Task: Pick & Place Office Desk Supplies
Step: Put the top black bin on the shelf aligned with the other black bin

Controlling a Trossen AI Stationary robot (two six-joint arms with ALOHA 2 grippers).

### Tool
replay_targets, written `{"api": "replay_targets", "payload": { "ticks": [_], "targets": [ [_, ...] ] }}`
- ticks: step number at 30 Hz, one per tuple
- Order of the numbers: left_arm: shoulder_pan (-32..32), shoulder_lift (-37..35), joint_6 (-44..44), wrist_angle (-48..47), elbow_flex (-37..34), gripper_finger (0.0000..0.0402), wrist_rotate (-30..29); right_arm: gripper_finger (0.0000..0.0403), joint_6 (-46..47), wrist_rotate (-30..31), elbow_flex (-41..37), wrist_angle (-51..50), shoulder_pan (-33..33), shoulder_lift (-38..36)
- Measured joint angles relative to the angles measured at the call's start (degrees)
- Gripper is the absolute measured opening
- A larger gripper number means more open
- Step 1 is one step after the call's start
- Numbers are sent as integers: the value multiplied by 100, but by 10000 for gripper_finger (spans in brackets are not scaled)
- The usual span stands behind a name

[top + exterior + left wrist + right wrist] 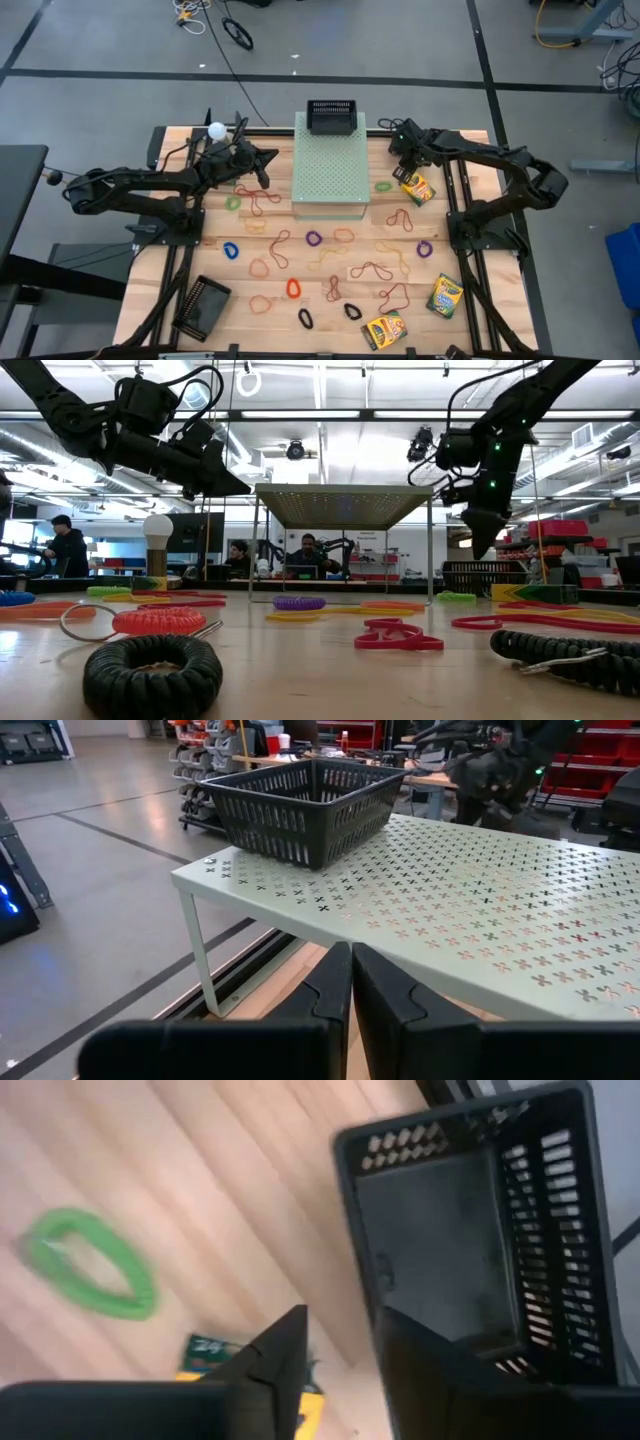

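Observation:
A black mesh tray (pixel 470 1240) rests on the wood right of the pale-green perforated shelf (pixel 329 170). My right gripper (pixel 340 1320) points steeply down over the tray's side wall with its fingers apart. In the high view that arm hides the tray. A second tray (pixel 331 117) stands on the shelf's far end, and a third (pixel 200 305) lies near the front left. Crayon boxes (pixel 417 188) (pixel 445 295) (pixel 385 330) and rubber bands (pixel 293 288) lie flat on the table. My left gripper (pixel 350 1010) is shut and level, left of the shelf. My right gripper comes from above with one finger (pixel 430 1370) over the tray's inside and the other (pixel 275 1365) outside its side wall (pixel 362 1270). Bare wood shows between the outer finger and the wall. Whether the inner finger touches the wall, I cannot tell.
A green rubber band (pixel 90 1265) and a crayon box (pixel 215 1355) lie close beside the right gripper. A white ball on a stand (pixel 216 130) is at the far left behind the left arm. Several coloured bands cover the table's near half.

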Motion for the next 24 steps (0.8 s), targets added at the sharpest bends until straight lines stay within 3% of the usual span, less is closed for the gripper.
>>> {"api": "replay_targets", "payload": {
  "ticks": [5,9,14,19,24],
  "targets": [
    [0,1,1,-2,0,21,0,172,-201,-67,0,158,-172,439],
    [-2,0,0,-2,0,21,0,165,-265,371,0,322,-170,825],
    [0,1,0,-2,0,21,2,113,-326,758,0,314,-201,1050],
    [0,2,0,-2,0,21,0,23,-415,846,29,118,-181,821],
    [0,2,1,-2,2,21,1,22,-224,1075,286,-748,-15,231]
  ]
}}
